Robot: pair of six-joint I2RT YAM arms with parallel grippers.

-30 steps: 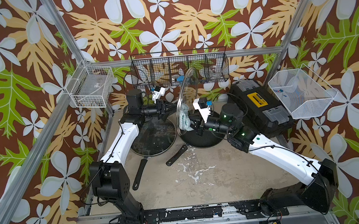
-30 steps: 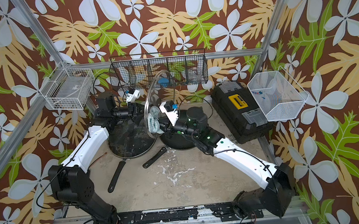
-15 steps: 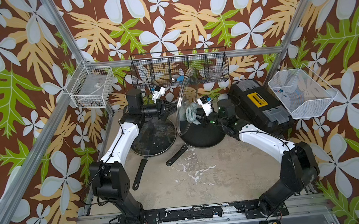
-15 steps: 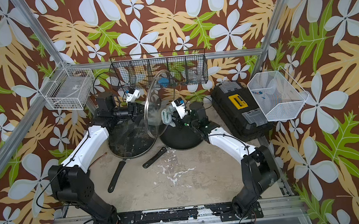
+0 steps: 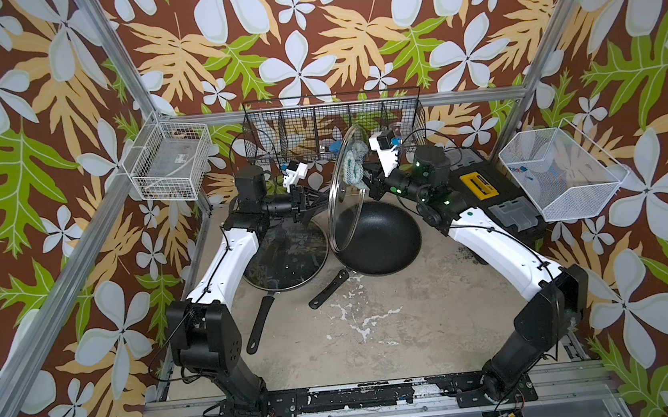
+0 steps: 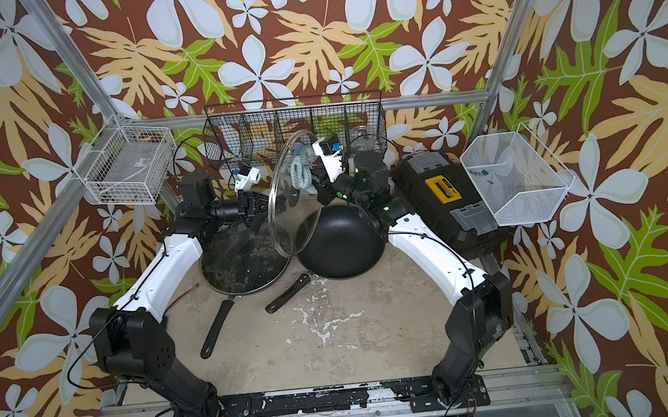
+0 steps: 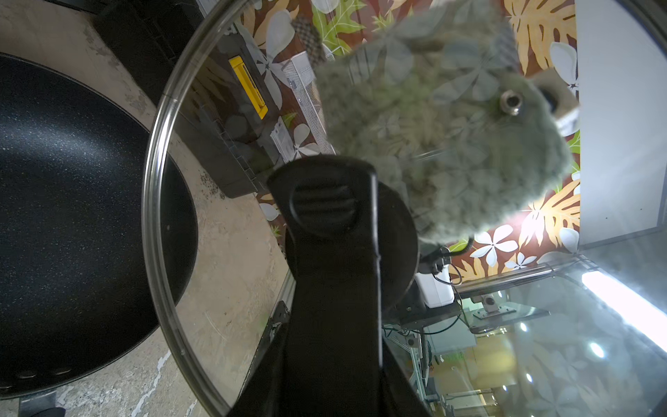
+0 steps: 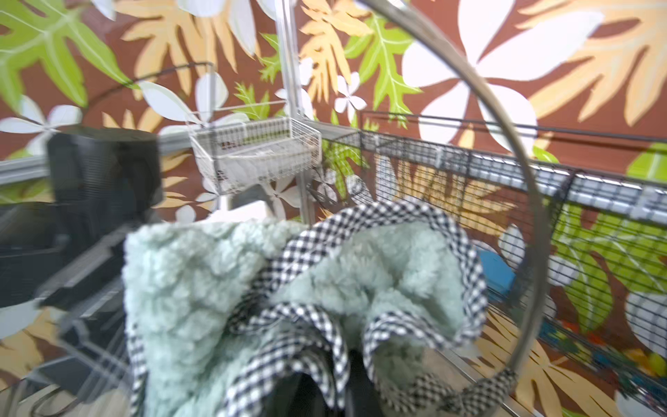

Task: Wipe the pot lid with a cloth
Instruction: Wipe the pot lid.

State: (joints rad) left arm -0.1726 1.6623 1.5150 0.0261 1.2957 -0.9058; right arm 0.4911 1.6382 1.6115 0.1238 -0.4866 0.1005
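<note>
The right end effector (image 5: 366,174) has climbed since a second ago — the cloth (image 5: 352,165) it grips now presses the upper half of the glass lid (image 5: 342,221). The left end effector (image 5: 311,199) clamps that lid at its centre — holding it on edge near the back edge of the surface (image 5: 378,339).

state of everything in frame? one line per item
pot lid: lifted, standing on edge, held by its knob
cloth: bunched, pressed against the lid's glass
left gripper: shut on the lid's knob
right gripper: shut on the cloth
black pan: uncovered, empty, on the table
second pan: on the table, covered by another glass lid
toolbox: closed
</note>
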